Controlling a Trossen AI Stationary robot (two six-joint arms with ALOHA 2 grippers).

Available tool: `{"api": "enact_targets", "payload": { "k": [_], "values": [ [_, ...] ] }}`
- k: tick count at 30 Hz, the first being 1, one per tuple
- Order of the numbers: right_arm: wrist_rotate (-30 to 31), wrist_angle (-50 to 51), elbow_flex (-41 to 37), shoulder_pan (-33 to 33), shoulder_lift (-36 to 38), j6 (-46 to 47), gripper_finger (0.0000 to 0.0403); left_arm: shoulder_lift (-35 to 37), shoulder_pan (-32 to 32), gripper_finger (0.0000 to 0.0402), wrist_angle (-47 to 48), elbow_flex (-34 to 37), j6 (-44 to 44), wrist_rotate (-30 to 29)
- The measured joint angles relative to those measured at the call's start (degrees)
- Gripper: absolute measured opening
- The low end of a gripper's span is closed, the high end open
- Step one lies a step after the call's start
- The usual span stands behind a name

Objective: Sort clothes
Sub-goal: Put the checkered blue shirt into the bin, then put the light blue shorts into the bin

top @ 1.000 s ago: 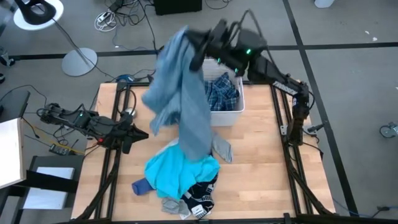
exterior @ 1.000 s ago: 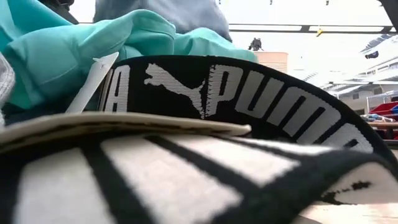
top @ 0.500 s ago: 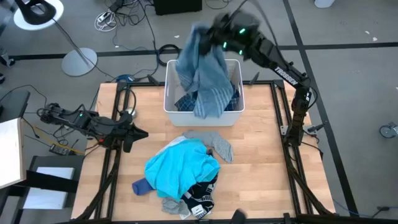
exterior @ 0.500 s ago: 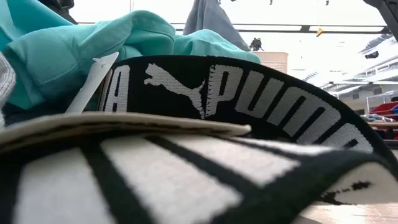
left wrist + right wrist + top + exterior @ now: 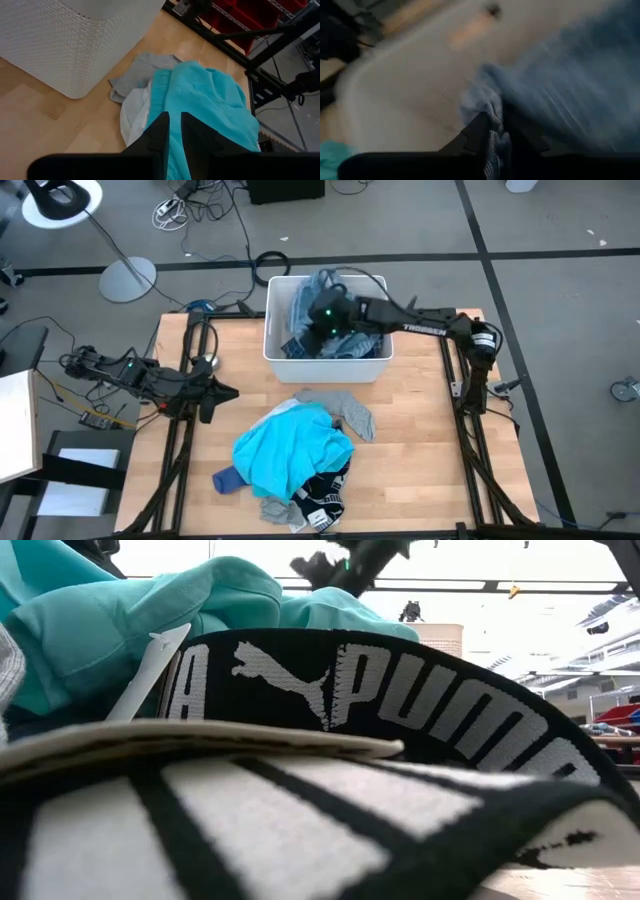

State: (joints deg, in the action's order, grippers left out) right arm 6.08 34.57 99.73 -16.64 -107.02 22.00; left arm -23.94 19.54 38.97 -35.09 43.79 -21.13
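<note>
1. While the left gripper point(image 5: 225, 392) waits raised at the table's left edge, its fingers point(image 5: 159, 132) lie pressed together with nothing between them.
2. Just ahead of that claw lies the loose pile on the wooden table point(image 5: 420, 450): the turquoise top point(image 5: 292, 454) sits nearest its tips, and in the left wrist view the same top point(image 5: 205, 107) fills the space past the fingers.
3. Beyond the top from the left claw, the grey t-shirt point(image 5: 342, 410) spreads flat on the wood — it touches the turquoise cloth and reaches toward the bin; the left wrist view shows it point(image 5: 142, 70) just beside the bin's woven wall point(image 5: 75, 40).
4. To the near side of the pile, farther from both claws, the blue sock point(image 5: 226, 479) pokes out from under the turquoise top, and the dark navy piece point(image 5: 322, 485) with its black-and-white lettered band point(image 5: 400, 690) lies at the pile's front edge.
5. Reaching across from the right, the right gripper point(image 5: 322, 315) is down inside the white bin point(image 5: 272, 340).
6. Its fingers point(image 5: 477, 132) pinch a fold of the blue-grey striped shirt point(image 5: 560, 85) — the shirt point(image 5: 308, 300) lies bunched in the bin all around the claw.
7. Under and just beside that claw, the navy plaid shirt point(image 5: 352, 345) rests in the bin as well.
</note>
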Motion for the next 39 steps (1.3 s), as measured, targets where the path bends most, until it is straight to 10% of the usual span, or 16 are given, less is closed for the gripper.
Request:
{"api": "enact_targets", "payload": {
  "k": [9,20,32,39],
  "values": [
    [-11.28,-1.20,-11.60,-4.62,0.46,8.52,0.0175,0.00,0.01,0.0053,-0.35,0.00,0.33,0.00],
    [-29.40,2.55,-2.66,-8.52,1.00,10.78,0.0279,-0.32,-0.01,0.0085,-3.30,0.00,-0.90,0.10],
    [-4.12,21.26,14.96,-2.57,11.71,2.40,0.0262,-6.54,0.01,0.0145,-7.52,0.00,-6.23,2.73],
    [12.19,31.29,15.62,12.23,22.67,7.28,0.0252,-11.80,0.05,0.0147,-15.63,0.00,-9.90,3.59]
  ]
}}
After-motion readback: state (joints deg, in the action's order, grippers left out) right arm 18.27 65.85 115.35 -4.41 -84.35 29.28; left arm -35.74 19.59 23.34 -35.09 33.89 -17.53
